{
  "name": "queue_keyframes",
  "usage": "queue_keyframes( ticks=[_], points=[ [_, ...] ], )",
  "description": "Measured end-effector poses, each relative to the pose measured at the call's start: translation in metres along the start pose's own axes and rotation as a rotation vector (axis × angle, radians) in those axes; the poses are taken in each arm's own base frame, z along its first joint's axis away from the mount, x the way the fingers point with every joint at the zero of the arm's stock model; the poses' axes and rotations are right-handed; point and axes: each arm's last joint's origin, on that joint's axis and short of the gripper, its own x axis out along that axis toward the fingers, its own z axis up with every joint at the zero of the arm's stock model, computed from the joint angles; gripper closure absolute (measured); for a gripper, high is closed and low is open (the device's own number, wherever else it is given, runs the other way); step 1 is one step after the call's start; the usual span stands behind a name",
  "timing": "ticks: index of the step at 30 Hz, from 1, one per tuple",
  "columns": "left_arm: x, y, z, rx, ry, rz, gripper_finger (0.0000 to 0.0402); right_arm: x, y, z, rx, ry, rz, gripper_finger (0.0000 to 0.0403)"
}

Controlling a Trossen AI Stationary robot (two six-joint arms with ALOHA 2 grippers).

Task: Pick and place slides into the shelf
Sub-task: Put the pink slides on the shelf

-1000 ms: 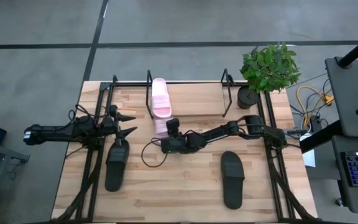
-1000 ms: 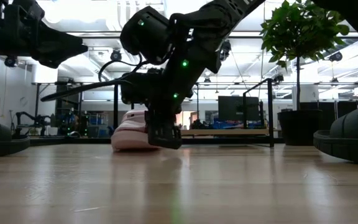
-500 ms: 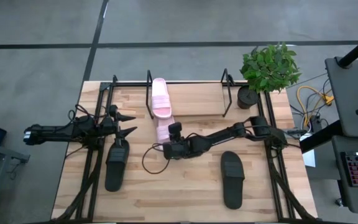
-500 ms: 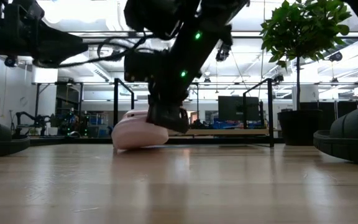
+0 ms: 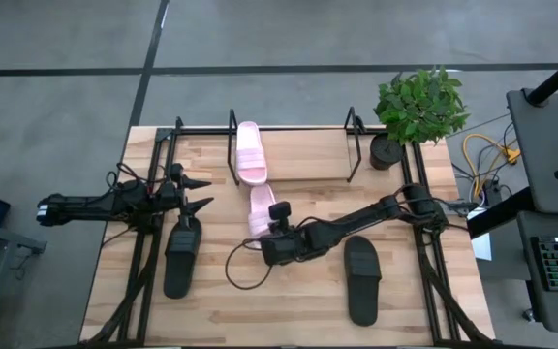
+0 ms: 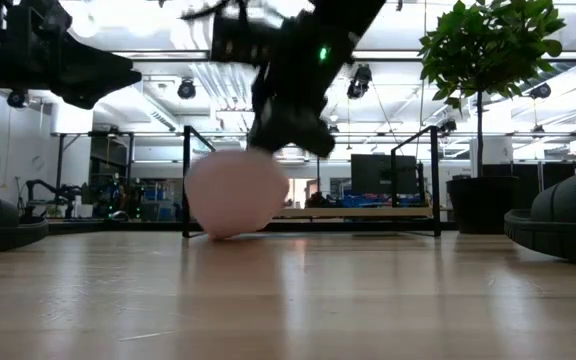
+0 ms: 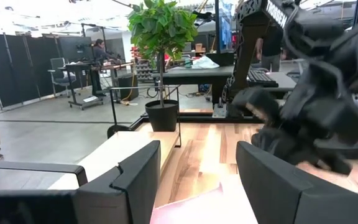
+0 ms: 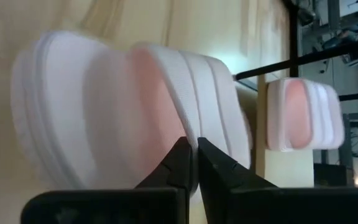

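One light pink slide [image 5: 259, 207] lies mid-table, and my right gripper [image 5: 266, 227] is shut on it; the right wrist view shows it close up [image 8: 123, 118]. A second pink slide [image 5: 250, 155] lies in the shelf [image 5: 352, 145] at the far edge, on the light board between the black side loops. Two black slides [image 5: 182, 254] [image 5: 363, 278] lie sole down on the table, left and right. My left gripper [image 5: 204, 192] hovers open at the left, level, touching nothing. My right gripper pinches the edge of the pink slide's ribbed top strap [image 8: 194, 134] between its two fingers. The fingers come slanting down from the table's near right. In the low view the slide [image 6: 236, 192] hangs tilted below the gripper, its lowest part at the table top.
A potted plant [image 5: 419, 105] stands at the far right corner beside the shelf. Black arm frames run along both table sides [image 5: 143, 271] [image 5: 434, 271]. A cable loop [image 5: 245, 267] trails from the right arm over the bare wood at the near middle.
My right gripper has risen and gone toward the table's near edge, still shut on the pink slide. The slide has come away from the shelf with it and tipped up, one end lifted.
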Motion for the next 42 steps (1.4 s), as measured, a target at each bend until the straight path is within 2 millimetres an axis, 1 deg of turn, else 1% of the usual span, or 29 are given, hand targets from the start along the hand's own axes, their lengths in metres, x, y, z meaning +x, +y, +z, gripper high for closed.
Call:
queue_keyframes(
  ticks=[10, 13, 18, 22, 26, 29, 32, 38, 42],
  points=[
    [0.0, 0.0, 0.0, 0.0, 0.0, 0.0, 0.0206, -0.071, -0.024, 0.009, 0.113, -0.133, 0.007, 0.0392],
    [0.0, 0.0, 0.0, -0.001, -0.001, 0.0, 0.0206, -0.091, -0.033, 0.009, 0.133, -0.166, -0.035, 0.0392],
    [0.0, 0.0, 0.0, 0.0, 0.0, 0.0, 0.0206, -0.114, -0.051, 0.007, 0.137, -0.179, -0.184, 0.0392],
    [0.0, 0.0, 0.0, 0.0, 0.001, 0.0, 0.0206, -0.122, -0.06, 0.005, 0.12, -0.165, -0.275, 0.0392],
    [0.0, 0.0, 0.0, 0.0, 0.0, 0.0, 0.0206, -0.119, -0.067, 0.003, 0.08, -0.117, -0.37, 0.0392],
    [0.0, 0.0, 0.0, 0.0, 0.0, 0.0, 0.0206, -0.109, -0.076, 0.0, 0.07, -0.082, -0.394, 0.0392],
    [0.0, 0.0, 0.0, -0.001, -0.001, 0.0, 0.0206, -0.092, -0.086, -0.008, 0.072, -0.027, -0.409, 0.0392],
    [0.0, 0.0, 0.0, 0.0, 0.0, 0.0, 0.0206, -0.052, -0.106, -0.033, 0.079, 0.092, -0.442, 0.0392],
    [0.0, 0.0, 0.0, 0.0, 0.0, 0.0, 0.0206, -0.028, -0.113, -0.041, 0.041, 0.068, -0.438, 0.0392]
  ],
)
